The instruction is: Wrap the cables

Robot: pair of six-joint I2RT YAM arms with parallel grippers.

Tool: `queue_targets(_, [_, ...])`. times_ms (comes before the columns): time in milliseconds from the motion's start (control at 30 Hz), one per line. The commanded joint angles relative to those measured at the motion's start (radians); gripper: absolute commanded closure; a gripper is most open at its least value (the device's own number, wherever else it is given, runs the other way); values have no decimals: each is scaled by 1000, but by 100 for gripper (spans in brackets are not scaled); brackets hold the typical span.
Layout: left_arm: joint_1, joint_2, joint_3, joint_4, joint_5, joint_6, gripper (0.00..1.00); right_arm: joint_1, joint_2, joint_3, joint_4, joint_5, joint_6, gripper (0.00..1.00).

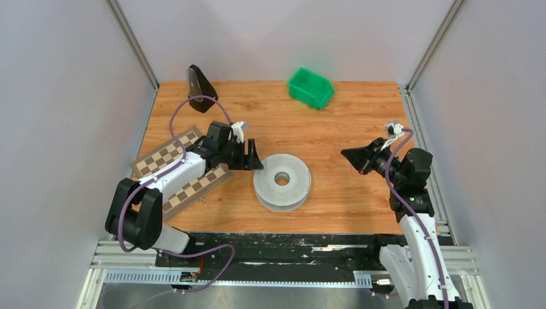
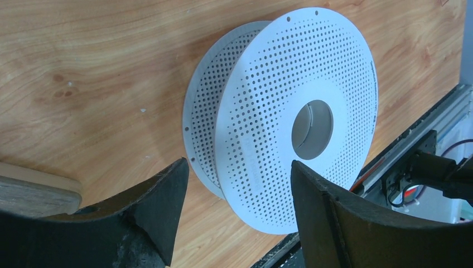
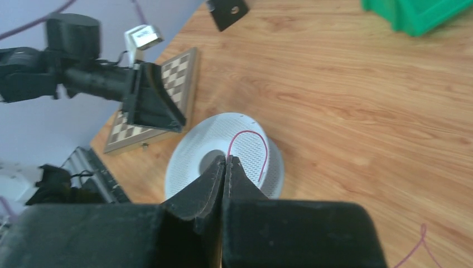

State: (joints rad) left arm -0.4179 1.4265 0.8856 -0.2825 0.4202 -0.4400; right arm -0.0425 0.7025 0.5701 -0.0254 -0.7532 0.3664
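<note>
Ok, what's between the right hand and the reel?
Top view shows only bare table between right hand and reel. The right wrist view shows a thin reddish cable arcing from that shut hand over the reel.

A light-brown wood-grain table (image 1: 348, 122) carries a grey perforated plastic reel (image 1: 296, 188) lying flat near its middle. A green plastic bin (image 1: 310, 87) sits at the far edge. An open wooden chessboard (image 1: 162, 158) lies on the left, and a black wedge-shaped object (image 1: 201, 87) stands in the far left corner.
</note>
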Motion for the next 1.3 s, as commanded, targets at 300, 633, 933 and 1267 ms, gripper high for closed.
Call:
queue_targets(300, [17,81,-68,216,207,-39,28,4,-59,27,61,-147,109,100])
queue_targets(633, [22,118,-178,423,288,-174,38,6,-55,30,35,-89,116,100])
queue_targets(933, [21,18,-130,348,236,-224,91,16,-97,41,-39,12,118,100])
queue_targets(1267, [-170,-150,150,-111,-256,97,100,18,-115,29,-65,22,132,100])
